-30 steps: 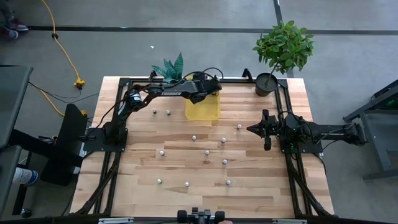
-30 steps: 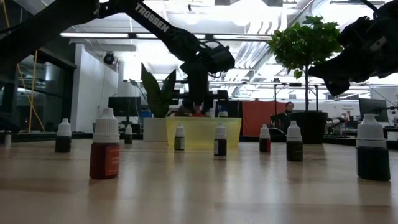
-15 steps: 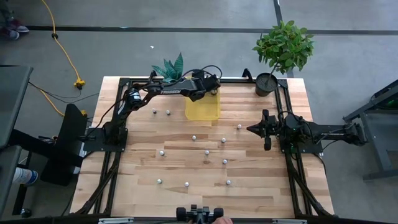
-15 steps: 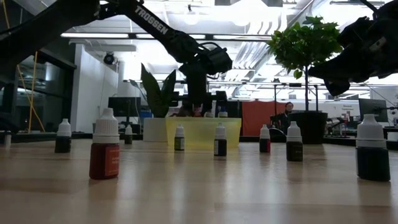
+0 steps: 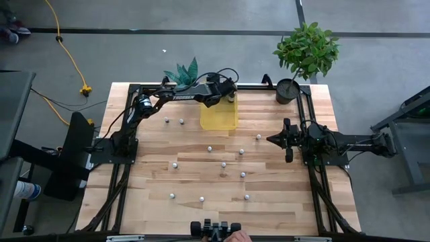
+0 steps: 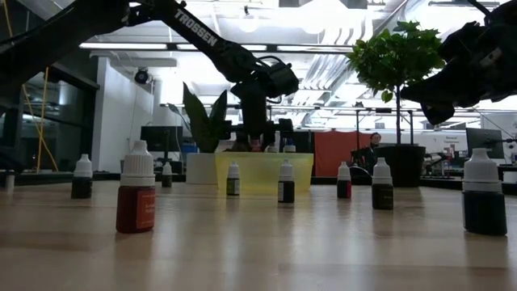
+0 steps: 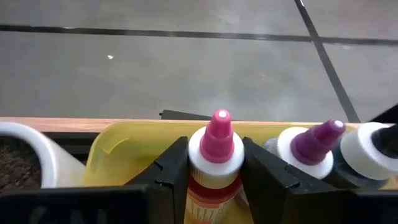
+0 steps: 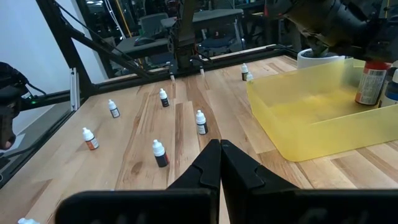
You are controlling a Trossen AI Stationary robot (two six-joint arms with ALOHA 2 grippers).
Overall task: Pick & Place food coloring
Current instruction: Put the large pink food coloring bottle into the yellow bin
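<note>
My left gripper [image 7: 216, 155] is over the far end of the translucent yellow tray [image 5: 218, 115], shut on a food coloring bottle [image 7: 215, 140] that has a pink tip, a white collar and a red-labelled body [image 8: 372, 84]. Two more bottles, one purple-tipped [image 7: 313, 142] and one white-capped [image 7: 372, 149], stand in the tray beside it. Several small white-capped food coloring bottles [image 5: 209, 148] stand on their bases across the wooden table. My right gripper [image 5: 277, 140] rests shut at the table's right side, holding nothing. My left gripper pinches the bottle's white collar [image 7: 199, 149] between its two fingers, one on each side, just under the pink tip. The fingers slant down toward the table's far edge. The bottle is upright inside the tray; whether its base rests on the tray floor I cannot tell.
A potted plant [image 5: 287, 91] stands at the far right corner and a small leafy plant [image 5: 183, 72] in a white pot at the far edge, left of the tray. In the low view a red bottle [image 6: 136, 190] and a dark one [image 6: 485, 194] stand nearest.
</note>
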